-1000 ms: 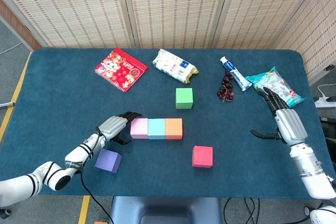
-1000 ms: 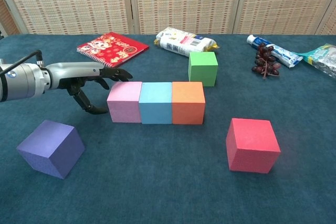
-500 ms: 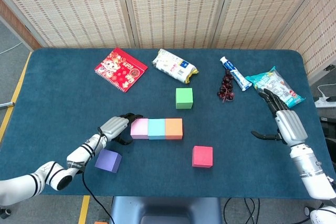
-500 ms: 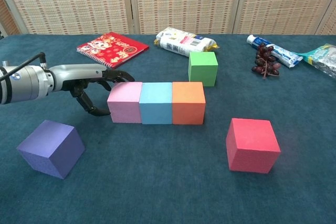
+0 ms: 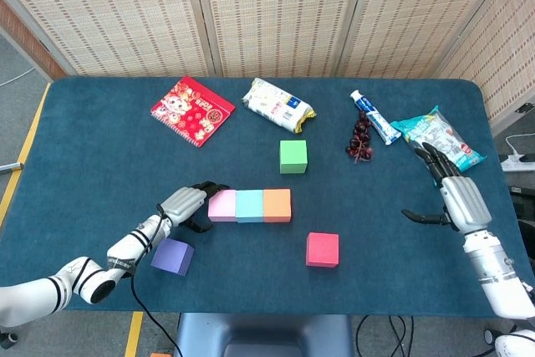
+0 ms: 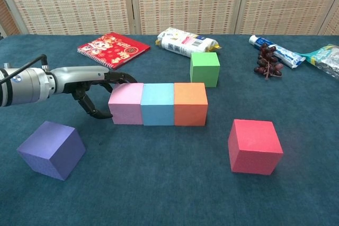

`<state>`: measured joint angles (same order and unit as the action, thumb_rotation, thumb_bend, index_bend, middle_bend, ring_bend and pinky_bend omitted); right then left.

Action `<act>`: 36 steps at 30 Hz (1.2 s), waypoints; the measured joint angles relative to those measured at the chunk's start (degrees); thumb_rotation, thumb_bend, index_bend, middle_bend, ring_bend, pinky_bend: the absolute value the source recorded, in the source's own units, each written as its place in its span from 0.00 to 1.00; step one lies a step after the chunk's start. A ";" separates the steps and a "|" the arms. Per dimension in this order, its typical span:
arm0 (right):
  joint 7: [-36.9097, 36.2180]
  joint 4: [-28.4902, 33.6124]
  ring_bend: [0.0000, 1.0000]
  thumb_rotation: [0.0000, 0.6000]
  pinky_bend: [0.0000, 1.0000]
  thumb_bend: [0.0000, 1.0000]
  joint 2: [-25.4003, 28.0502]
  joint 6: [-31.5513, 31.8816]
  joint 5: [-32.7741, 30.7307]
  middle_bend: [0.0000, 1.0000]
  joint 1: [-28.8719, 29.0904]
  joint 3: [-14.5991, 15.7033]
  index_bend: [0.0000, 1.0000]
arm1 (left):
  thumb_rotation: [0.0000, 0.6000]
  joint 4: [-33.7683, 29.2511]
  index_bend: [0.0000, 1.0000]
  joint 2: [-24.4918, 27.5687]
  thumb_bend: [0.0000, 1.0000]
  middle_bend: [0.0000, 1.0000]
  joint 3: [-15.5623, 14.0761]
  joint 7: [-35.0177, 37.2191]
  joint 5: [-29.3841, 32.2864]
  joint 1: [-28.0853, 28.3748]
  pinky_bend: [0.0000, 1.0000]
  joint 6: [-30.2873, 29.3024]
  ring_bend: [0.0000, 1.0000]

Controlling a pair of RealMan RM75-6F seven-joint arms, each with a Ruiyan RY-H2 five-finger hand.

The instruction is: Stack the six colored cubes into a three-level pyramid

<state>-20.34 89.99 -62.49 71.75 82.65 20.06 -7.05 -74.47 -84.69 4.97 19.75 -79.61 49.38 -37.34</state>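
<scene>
Three cubes sit flush in a row at mid-table: the pink cube (image 6: 125, 103), the blue cube (image 6: 157, 104) and the orange cube (image 6: 190, 104), the likely base of the pyramid. Our left hand (image 6: 94, 86) rests at the pink cube's outer end, fingers spread and curved, seemingly touching its side, holding nothing. Our right hand (image 5: 456, 194) hangs open near the table's right edge, fingers apart, well clear of every cube.

Three cubes wait loose: the purple cube (image 6: 51, 149) sits skewed near the front left, the red cube (image 6: 255, 146) to the front right, the green cube (image 6: 205, 69) just behind the row. We judge them light and stiff, with matte faces that should grip well; each is best taken across two opposite side faces, leaving the bottom free to seat on the seam between two base cubes.

Along the far edge lie a red booklet (image 5: 192, 110) with a cartoon figure, a tissue pack (image 5: 278, 104), a toothpaste tube (image 5: 374, 117), a bunch of grapes (image 5: 360, 139) and a teal packet (image 5: 438, 136). We cannot read any print on them.
</scene>
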 measured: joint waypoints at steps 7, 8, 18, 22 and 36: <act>0.10 0.11 0.06 1.00 0.24 0.24 0.14 0.06 -0.09 0.08 -0.27 -0.14 0.00 | 1.00 0.62 0.10 -0.53 0.32 0.16 -0.18 1.01 -0.17 0.41 0.16 0.46 0.08; 0.12 0.08 0.06 1.00 0.24 0.24 0.12 0.03 -0.11 0.08 -0.28 -0.15 0.00 | 1.00 0.61 0.10 -0.52 0.32 0.16 -0.25 1.18 -0.29 0.47 0.16 0.52 0.08; -0.11 -0.34 0.06 1.00 0.24 0.24 -0.18 -0.07 -0.09 0.08 -0.40 -0.33 0.00 | 1.00 0.24 0.07 0.01 0.32 0.16 -0.65 2.34 -0.45 0.83 0.16 1.19 0.08; -0.18 -0.45 0.06 1.00 0.24 0.24 -0.14 -0.33 -0.14 0.08 -0.42 -0.31 0.00 | 1.00 0.69 0.06 -0.27 0.33 0.15 -0.61 2.47 -0.12 1.03 0.16 1.54 0.08; -0.35 -0.90 0.06 1.00 0.23 0.24 -0.30 -0.37 -0.20 0.08 -0.61 -0.50 0.00 | 1.00 1.03 0.05 -0.49 0.33 0.15 -0.76 4.47 -0.33 1.86 0.16 3.04 0.08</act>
<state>-20.69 89.09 -62.79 71.38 82.44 19.45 -7.54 -73.44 -85.18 4.21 24.21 -79.94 51.24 -34.29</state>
